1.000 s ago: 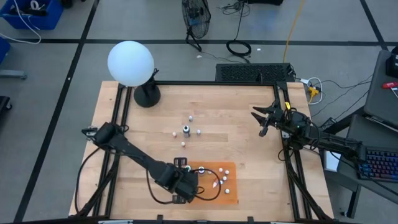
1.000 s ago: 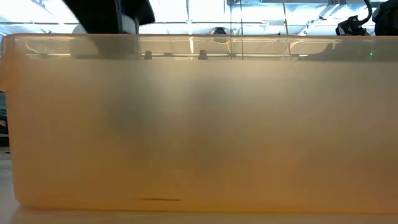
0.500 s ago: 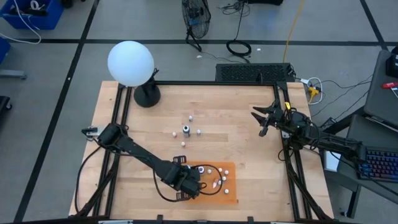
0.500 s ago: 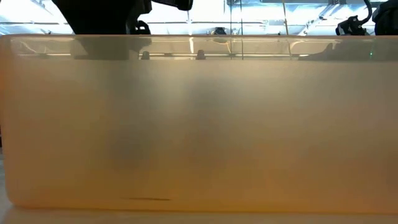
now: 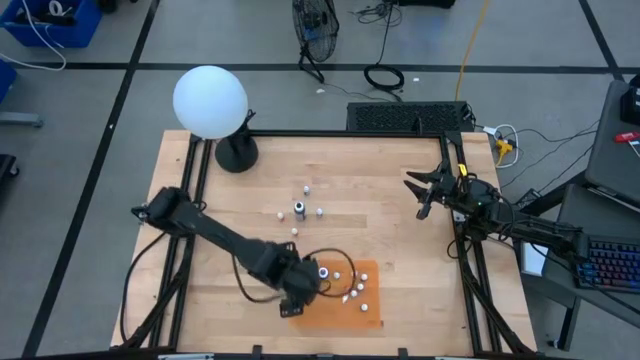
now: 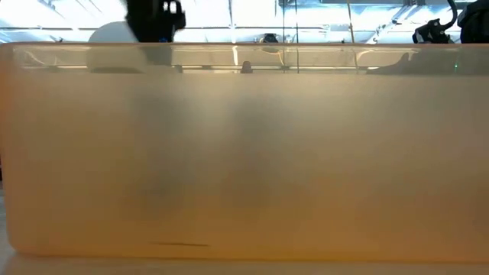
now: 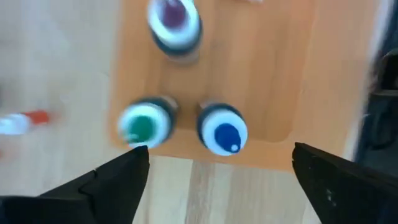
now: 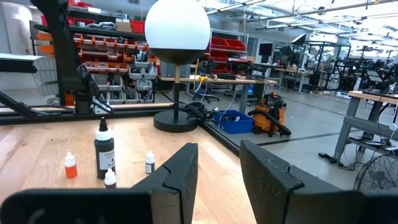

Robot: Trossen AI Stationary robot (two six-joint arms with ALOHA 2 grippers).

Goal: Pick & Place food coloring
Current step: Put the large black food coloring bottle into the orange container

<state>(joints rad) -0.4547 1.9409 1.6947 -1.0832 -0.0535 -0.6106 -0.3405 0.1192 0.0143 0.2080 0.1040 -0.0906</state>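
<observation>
Several food coloring bottles stand on the orange mat (image 5: pixel 345 310) near the table's front edge. In the left wrist view a purple-topped bottle (image 7: pixel 175 22), a green-topped one (image 7: pixel 144 123) and a blue-topped one (image 7: pixel 222 130) stand upright on the mat (image 7: pixel 261 68). My left gripper (image 5: pixel 300 285) (image 7: pixel 219 151) hangs open above the green and blue ones and touches neither. More bottles (image 5: pixel 299 209) (image 8: pixel 104 152) stand at the table's middle. My right gripper (image 5: pixel 425 190) (image 8: pixel 217 168) waits open at the right side, holding nothing.
A white globe lamp (image 5: pixel 210 102) on a black base stands at the far left corner. A white-capped red bottle stands on the wood beside the mat. A translucent orange surface (image 6: pixel 244 153) fills the low view, so the table is hidden there.
My left gripper has shifted a little toward the table's far edge over the mat's left end, and its wrist has turned. In the low view the arm's dark shape has drawn back to a narrower patch at the top left.
</observation>
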